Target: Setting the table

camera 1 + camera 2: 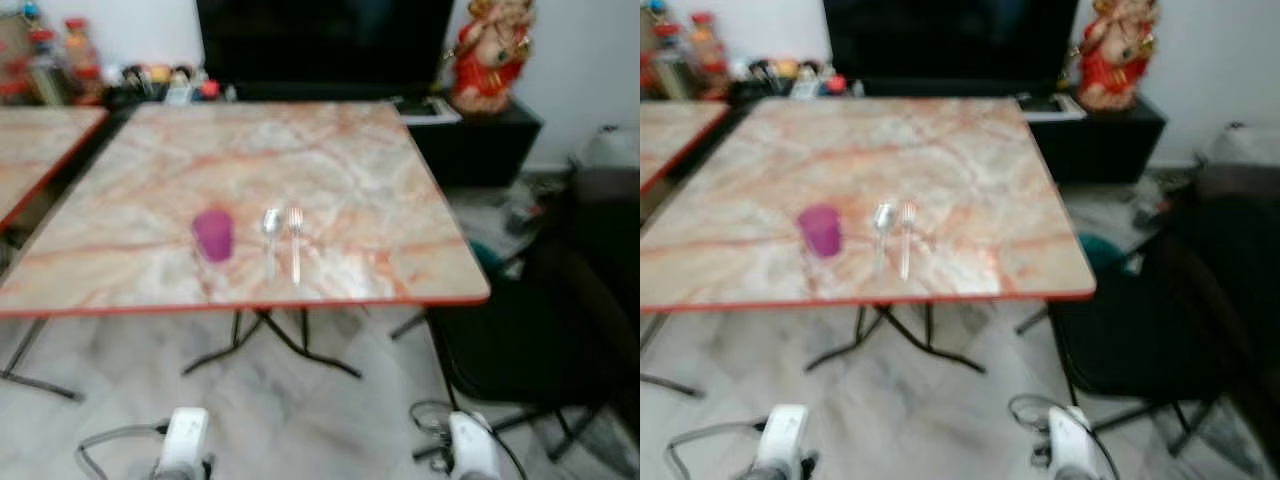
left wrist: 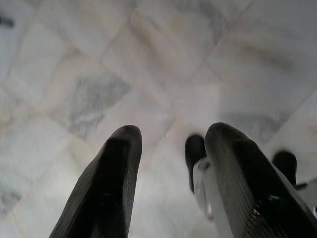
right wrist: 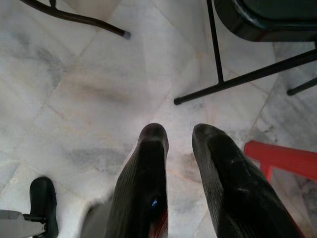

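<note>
A marble-patterned table [image 1: 330, 170] with a red edge stands before me. Near its front edge stand a purple cup [image 1: 213, 235], a spoon [image 1: 271, 232] and a fork [image 1: 296, 240], side by side. Both arms hang low beside me, wrists at the lower edge of the eye views. In the left wrist view my left gripper [image 2: 171, 144] is open over the marble floor, holding nothing. In the right wrist view my right gripper [image 3: 179, 136] is open with a narrower gap, also over bare floor.
A black chair [image 1: 520, 350] stands at the table's right front corner. A second table [image 1: 30, 150] is at the left. Behind are a dark TV unit [image 1: 330, 45], a red and gold statue [image 1: 490, 50] and bottles [image 1: 60, 65]. A red object [image 3: 282, 158] lies on the floor.
</note>
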`<state>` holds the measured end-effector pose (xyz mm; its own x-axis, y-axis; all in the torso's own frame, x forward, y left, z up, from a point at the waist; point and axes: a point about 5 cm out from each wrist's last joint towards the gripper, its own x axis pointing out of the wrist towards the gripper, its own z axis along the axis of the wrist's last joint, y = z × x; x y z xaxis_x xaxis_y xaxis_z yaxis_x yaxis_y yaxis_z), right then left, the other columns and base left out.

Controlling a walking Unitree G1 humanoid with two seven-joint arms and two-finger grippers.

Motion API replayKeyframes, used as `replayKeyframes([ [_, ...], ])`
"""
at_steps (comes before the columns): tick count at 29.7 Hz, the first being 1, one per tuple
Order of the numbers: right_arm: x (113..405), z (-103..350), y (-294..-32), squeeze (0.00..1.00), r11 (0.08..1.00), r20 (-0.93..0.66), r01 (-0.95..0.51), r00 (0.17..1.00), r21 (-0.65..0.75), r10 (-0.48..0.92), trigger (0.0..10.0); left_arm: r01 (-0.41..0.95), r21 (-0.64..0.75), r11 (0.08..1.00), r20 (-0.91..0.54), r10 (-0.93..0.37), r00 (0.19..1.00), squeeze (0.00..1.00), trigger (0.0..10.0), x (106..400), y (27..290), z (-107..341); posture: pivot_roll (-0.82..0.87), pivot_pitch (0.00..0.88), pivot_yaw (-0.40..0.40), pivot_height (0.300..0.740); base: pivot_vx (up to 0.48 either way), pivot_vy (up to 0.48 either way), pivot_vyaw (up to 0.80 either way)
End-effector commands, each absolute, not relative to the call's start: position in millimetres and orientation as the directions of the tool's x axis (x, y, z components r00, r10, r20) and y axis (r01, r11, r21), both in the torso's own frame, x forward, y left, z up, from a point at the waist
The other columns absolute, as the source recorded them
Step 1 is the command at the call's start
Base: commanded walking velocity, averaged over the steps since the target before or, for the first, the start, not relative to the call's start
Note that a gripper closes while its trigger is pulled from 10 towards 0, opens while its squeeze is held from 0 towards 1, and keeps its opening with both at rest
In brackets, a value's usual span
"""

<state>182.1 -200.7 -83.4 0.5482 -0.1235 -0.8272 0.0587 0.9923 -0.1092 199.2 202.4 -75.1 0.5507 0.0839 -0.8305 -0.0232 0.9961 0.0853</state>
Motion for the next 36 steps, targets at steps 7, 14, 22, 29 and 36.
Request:
replayKeyframes([
  [7, 174.3, -85.4, -210.9, 0.0, 0.99, -0.842, 0.033, 0.522, -0.14, -0.137, 10.0, -0.029, 0.066, 0.997, -0.825, 0.071, 0.56, 0.0, 10.0, 203.8, 194.7, -73.9, 0.0, 0.0, -0.017, 0.74, 0.273, 0.0, 0.0],
  [14, 175.1, -85.2, -210.6, 0.0, 0.99, -0.841, 0.038, 0.524, -0.136, -0.136, 10.0, -0.03, 0.073, 0.997, -0.825, 0.077, 0.56, 0.0, 10.0, 204.7, 195.3, -73.3, 0.0, 0.0, -0.018, 0.74, 0.0, 0.0, 0.54],
  [22, 175.0, -85.2, -211.2, 0.0, 0.99, -0.842, 0.059, 0.52, -0.132, -0.143, 10.0, -0.03, 0.086, 0.996, -0.826, 0.088, 0.557, 0.0, 10.0, 205.5, 195.4, -73.0, 0.01, 0.0, -0.018, 0.74, 0.0, 0.0, 0.0],
  [29, 175.6, -84.8, -211.4, 0.0, 0.99, -0.841, 0.059, 0.521, -0.132, -0.143, 10.0, -0.244, 0.153, 0.958, -0.767, 0.271, 0.582, 0.0, 10.0, 204.2, 201.1, -71.2, 0.03, 0.0, -0.018, 0.74, 0.0, 0.0, 0.0],
  [36, 175.8, -84.8, -211.0, 0.0, 0.99, -0.842, 0.05, 0.522, -0.131, -0.138, 10.0, -0.291, 0.221, 0.931, -0.721, 0.357, 0.594, 0.0, 10.0, 204.9, 205.1, -68.4, 0.04, 0.0, -0.019, 0.74, 0.0, 0.0, 0.0],
])
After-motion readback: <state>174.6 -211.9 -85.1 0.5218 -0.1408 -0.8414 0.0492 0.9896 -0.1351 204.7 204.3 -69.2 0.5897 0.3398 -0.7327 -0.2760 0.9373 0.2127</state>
